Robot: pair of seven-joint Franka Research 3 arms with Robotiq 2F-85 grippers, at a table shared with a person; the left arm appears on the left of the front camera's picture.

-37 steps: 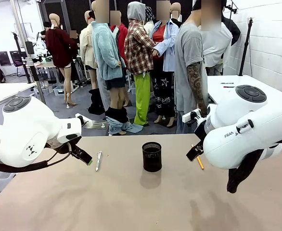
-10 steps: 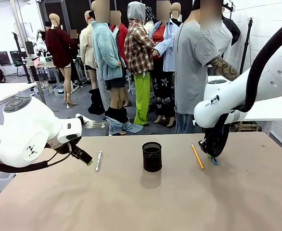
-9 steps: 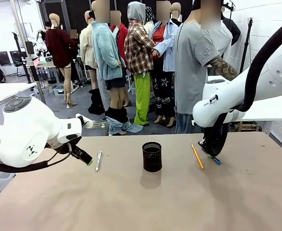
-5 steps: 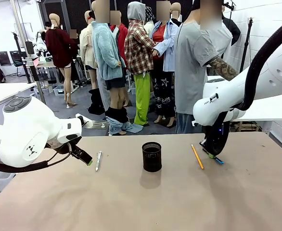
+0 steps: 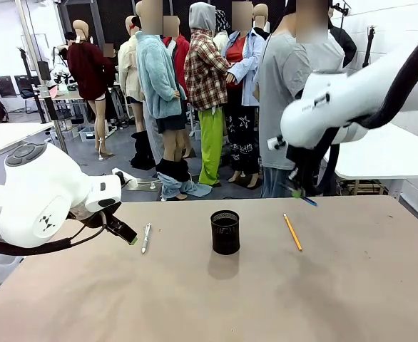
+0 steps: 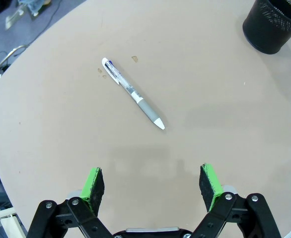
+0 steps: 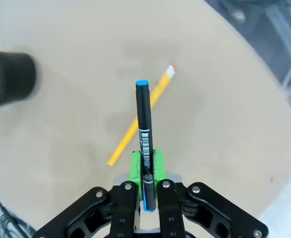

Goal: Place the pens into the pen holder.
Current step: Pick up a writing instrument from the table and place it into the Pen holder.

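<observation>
The pen [image 7: 143, 119], clamped near its end by the right tool [image 7: 144, 168] (left tool [image 6: 153, 181] spread), may be knocked askew on the holder [image 5: 225, 231] rim.

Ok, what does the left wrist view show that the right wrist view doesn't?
Left wrist view: the white-silver pen lying flat on the table, ahead of the open left jaws. Right wrist view: the dark pen with a blue cap, clamped in the right jaws, and the yellow pencil lying on the table beyond it. Both: the pen holder, blurred in the right wrist view, and the table.
</observation>
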